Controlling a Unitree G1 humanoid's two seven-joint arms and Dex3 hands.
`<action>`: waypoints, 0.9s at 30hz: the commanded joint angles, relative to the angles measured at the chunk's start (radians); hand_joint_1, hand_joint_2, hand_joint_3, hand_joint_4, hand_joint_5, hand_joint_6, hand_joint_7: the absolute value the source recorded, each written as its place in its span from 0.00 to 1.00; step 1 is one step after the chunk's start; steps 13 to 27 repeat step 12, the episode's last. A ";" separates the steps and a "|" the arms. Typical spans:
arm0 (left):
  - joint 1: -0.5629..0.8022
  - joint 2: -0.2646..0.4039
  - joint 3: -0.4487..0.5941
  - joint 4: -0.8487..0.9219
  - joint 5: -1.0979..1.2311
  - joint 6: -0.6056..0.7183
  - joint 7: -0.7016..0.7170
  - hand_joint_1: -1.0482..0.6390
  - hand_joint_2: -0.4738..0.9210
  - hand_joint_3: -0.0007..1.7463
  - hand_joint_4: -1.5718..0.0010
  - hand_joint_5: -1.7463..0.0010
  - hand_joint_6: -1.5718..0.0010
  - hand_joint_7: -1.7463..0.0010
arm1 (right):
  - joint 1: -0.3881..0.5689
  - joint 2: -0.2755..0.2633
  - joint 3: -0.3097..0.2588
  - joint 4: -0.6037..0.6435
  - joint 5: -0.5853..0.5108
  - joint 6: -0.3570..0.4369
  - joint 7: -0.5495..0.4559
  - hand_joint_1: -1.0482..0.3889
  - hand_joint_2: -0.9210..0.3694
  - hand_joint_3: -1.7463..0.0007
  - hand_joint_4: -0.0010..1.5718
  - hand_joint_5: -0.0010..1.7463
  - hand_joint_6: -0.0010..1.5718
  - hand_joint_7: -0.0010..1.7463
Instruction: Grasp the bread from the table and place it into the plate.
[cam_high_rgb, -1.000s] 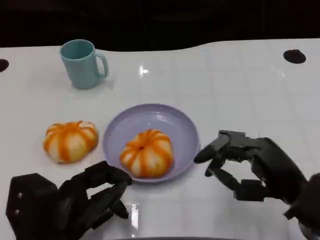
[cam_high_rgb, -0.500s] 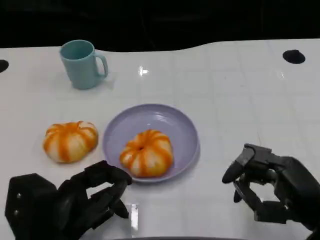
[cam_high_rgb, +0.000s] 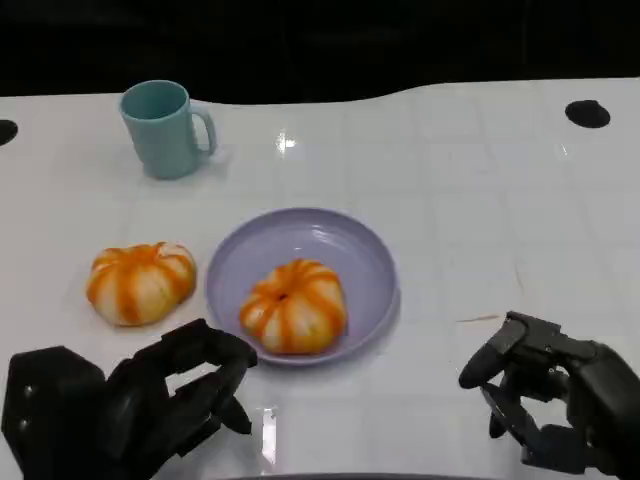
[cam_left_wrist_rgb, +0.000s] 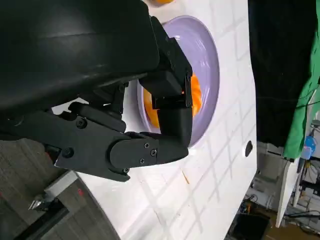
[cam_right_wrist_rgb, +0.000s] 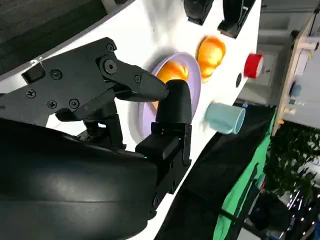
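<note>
White table (cam_high_rgb: 450, 180) under a black backdrop, faintly gridded. Toward eleven o'clock on it, a teal mug (cam_high_rgb: 165, 128), upright, handle to three o'clock. At centre, a lilac plate (cam_high_rgb: 375, 250), already with one orange-striped bun (cam_high_rgb: 294, 305) sitting toward its six o'clock side.

Just off the plate's nine o'clock rim, on bare tabletop and not touching it, the loose bread (cam_high_rgb: 140, 282): striped like the other and, by judgement, the piece to be moved.

At seven o'clock of the head view, the left hand (cam_high_rgb: 150, 405): fingers bent loosely, closed toward the thumb, nothing between them. At five o'clock, the right hand (cam_high_rgb: 545, 400): likewise closed and empty, low by the near table edge.

From the left hand, the loose bread at roughly eleven o'clock, near, with nothing in between. From the right hand, at about ten o'clock, well apart, with plate and bun across the way. Clearly the nearer reach from the left.

Round and domed, only slightly wider than tall, so no long axis worth aligning to; probably graspable from above at any wrist angle. Then a short carry toward three o'clock. Free room in the plate mostly at its twelve o'clock half; some risk of clipping the rim or nudging the bun on the way in.
</note>
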 joint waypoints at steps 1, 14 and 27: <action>0.009 0.015 0.009 -0.001 -0.008 -0.004 -0.007 0.34 1.00 0.25 0.59 0.01 0.58 0.26 | 0.005 0.005 -0.022 0.029 0.012 0.002 -0.018 0.45 0.09 0.63 0.43 0.99 0.41 0.83; 0.019 0.029 0.024 -0.001 -0.014 -0.010 -0.018 0.35 1.00 0.24 0.60 0.02 0.58 0.27 | -0.008 0.011 -0.011 0.103 -0.025 -0.066 -0.037 0.47 0.07 0.63 0.47 1.00 0.39 0.89; 0.019 0.029 0.024 -0.001 -0.014 -0.010 -0.018 0.35 1.00 0.24 0.60 0.02 0.58 0.27 | -0.008 0.011 -0.011 0.103 -0.025 -0.066 -0.037 0.47 0.07 0.63 0.47 1.00 0.39 0.89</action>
